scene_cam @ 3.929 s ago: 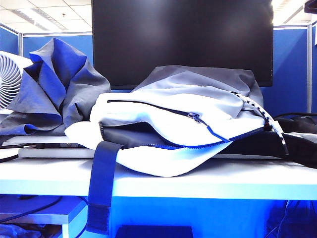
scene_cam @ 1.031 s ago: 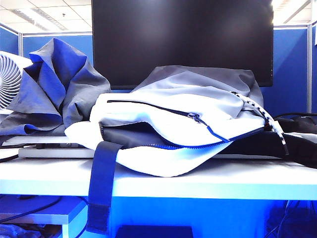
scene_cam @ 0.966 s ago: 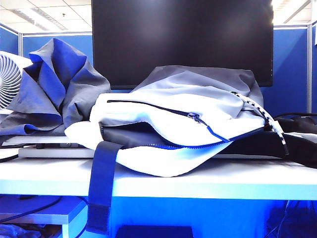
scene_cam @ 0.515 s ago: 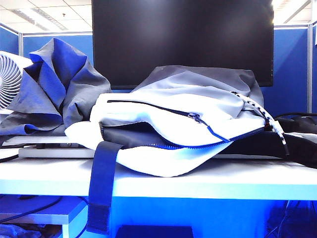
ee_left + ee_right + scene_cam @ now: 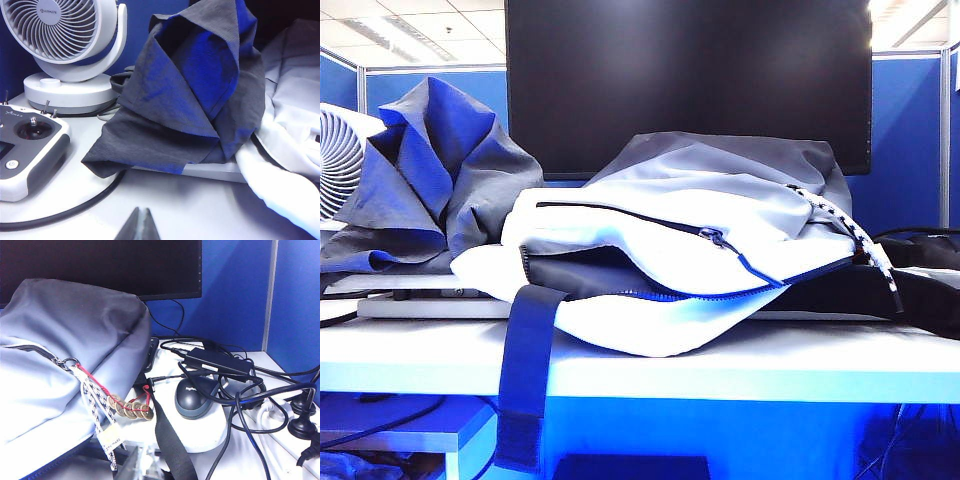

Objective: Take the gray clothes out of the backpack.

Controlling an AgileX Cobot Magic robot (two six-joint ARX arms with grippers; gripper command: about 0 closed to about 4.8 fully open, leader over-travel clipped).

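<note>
Gray clothes: the large dark gray soft fabric garment with bluish folds [image 5: 430, 170] lies heaped on the table at about 9 o'clock of the backpack in the exterior view, outside it and leaning against its flank.
Backpack: the large white fabric backpack with dark blue zippers and a gray upper panel [image 5: 690, 250] lies on its side at mid-table, main zipper gaping toward the camera; I cannot tell what the dark lining inside holds.
Left gripper: my left gripper [image 5: 138, 227] has its fingers pressed together on nothing, well above the bare white tabletop [image 5: 200, 210].
Right gripper: my right gripper [image 5: 131, 466] shows only as a blurred edge by the backpack's corded end; I take it as closed and empty.
Key relation: from my left gripper the garment sits at 12 o'clock, near but apart; its long axis runs from the white round desk fan [image 5: 70, 45] toward the backpack.
Nearer arm: left, clearly; the right faces the backpack's far end only.
Judgement: the garment looks already out, so any further move falls to the left arm.
</note>
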